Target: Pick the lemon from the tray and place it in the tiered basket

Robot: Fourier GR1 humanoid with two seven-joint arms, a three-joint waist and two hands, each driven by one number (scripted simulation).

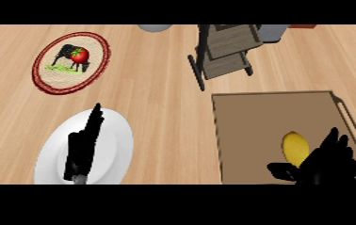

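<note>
Head view: right hand (325, 162) open beside lemon (295, 147).

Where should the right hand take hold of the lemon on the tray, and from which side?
Probably across the lemon's narrow middle, coming from above. It lies flat on the tray with its long axis running away from the robot, so its left and right flanks are the short span to close on. The right hand is open just beside it, already overlapping its near right edge.
</note>
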